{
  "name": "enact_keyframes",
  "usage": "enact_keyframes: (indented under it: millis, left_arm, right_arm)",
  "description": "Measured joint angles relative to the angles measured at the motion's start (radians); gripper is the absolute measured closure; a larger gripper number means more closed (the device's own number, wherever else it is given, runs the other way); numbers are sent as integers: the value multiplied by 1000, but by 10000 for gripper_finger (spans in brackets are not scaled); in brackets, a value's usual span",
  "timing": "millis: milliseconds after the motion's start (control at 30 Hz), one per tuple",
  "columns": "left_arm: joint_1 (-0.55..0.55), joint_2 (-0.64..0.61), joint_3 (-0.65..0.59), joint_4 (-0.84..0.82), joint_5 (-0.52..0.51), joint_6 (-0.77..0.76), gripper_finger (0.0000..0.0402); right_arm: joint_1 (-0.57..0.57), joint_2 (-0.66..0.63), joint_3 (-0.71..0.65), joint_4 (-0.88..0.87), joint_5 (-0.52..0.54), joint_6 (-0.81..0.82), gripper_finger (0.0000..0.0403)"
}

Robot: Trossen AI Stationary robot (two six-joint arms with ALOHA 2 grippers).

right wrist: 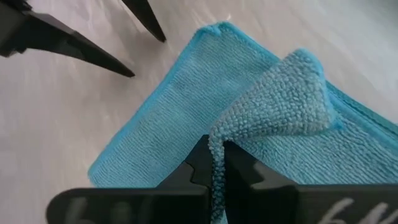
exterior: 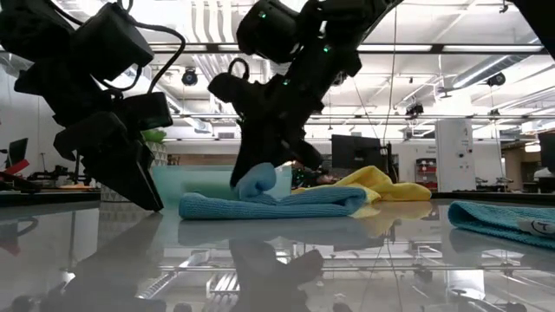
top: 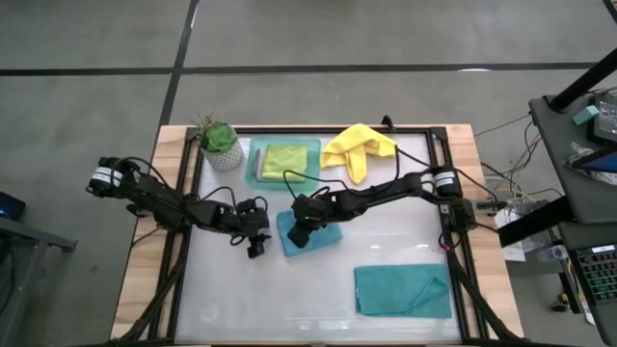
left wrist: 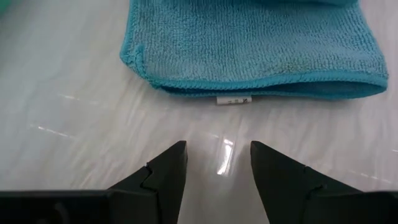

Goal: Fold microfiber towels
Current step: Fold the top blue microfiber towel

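On the glossy white tabletop (top: 386, 251), the right gripper (right wrist: 217, 163) pinches a raised corner of the half-folded teal microfiber towel (top: 310, 234) lying directly beneath it. The left gripper (left wrist: 217, 168) waits open just beside the towel's edge. That thin pinch may slip, letting the fold collapse.

A lab or open-plan workshop. Beyond the table (exterior: 486, 260), the low view shows a wide hall with exposed ceiling ducts (exterior: 208, 22), strip lights (exterior: 434, 49) and desks carrying monitors (exterior: 351, 149). From above, the table stands on a bare concrete floor (top: 87, 39), with a cabled equipment bench (top: 578, 116) just beside it.
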Motion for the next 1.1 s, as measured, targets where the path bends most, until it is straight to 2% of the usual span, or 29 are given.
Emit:
enact_keyframes:
  millis: [300, 400, 700, 867, 1100]
  left_arm:
    - [0, 17, -3, 44, -4, 20, 237]
    - [0, 22, -2, 49, -5, 23, 237]
    - [0, 23, -3, 62, -5, 26, 237]
    - [1, 23, -4, 61, -5, 26, 237]
    - [1, 23, -3, 61, -5, 26, 237]
  right_arm:
    - [-3, 18, 9, 30, 5, -7, 393]
    - [-3, 18, 9, 45, 5, -9, 382]
    - [-3, 18, 9, 70, 2, -23, 293]
    - [-3, 18, 9, 122, -46, -45, 240]
    - [-3, 7, 9, 120, -95, -119, 201]
